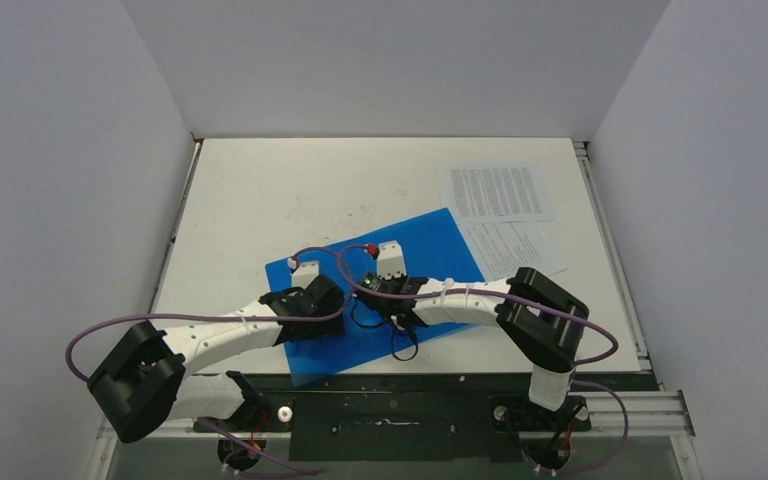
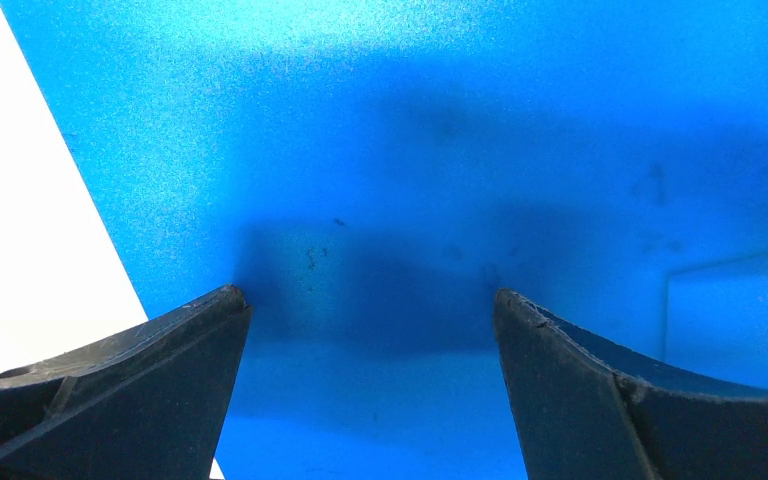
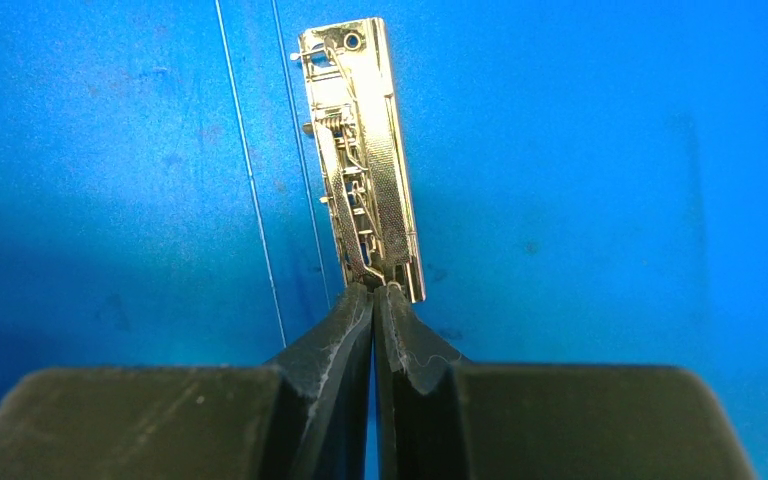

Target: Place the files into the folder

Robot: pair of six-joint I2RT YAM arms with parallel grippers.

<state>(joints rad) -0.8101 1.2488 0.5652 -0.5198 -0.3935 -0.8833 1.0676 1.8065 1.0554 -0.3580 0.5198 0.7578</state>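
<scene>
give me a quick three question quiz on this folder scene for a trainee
1. True or false: the left gripper is open over the folder.
2. Where do the files lie? A inside the folder; B on the table past the folder's far right corner; C in a gripper.
3. Fill in: the right gripper is closed at one end of the folder's metal ____.
Key: 1 true; 2 B; 3 clip.
</scene>
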